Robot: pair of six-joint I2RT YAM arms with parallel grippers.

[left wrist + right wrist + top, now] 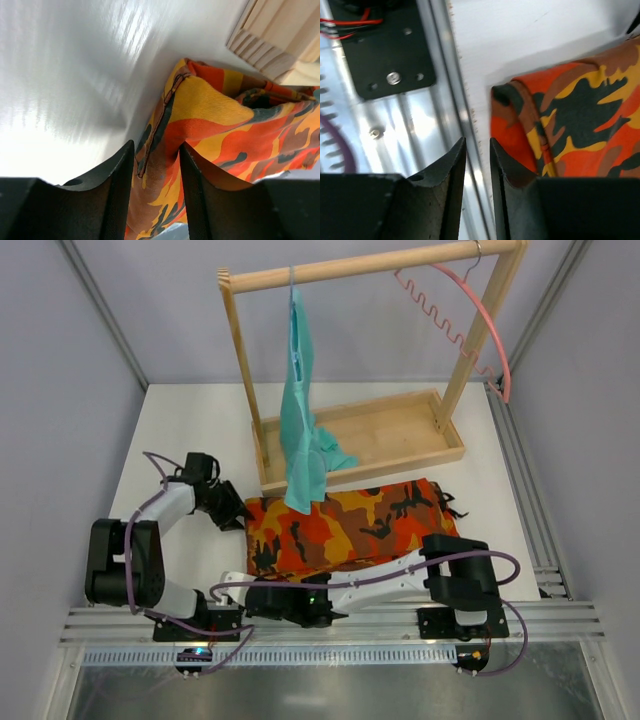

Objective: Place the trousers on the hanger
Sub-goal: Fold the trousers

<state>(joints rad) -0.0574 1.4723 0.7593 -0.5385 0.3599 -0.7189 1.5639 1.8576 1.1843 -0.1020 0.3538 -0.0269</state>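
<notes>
Trousers of orange, red, yellow and black camouflage cloth [350, 525] lie flat on the white surface [190, 430] before the wooden rack [240, 360]. The pink wavy-barred hanger [488, 325] hangs well apart, high on its rail. A teal garment [300, 440] drapes onto the trousers, so a lift could drag it. The right arm hides their near edge.

Left wrist: the left claw [156, 145] stands parted astride a seamed edge, released.

Right wrist: the right claw [477, 142], slightly parted and empty, sits beside the cloth corner over the metal rail [445, 100]. Closing there would likely miss.
</notes>
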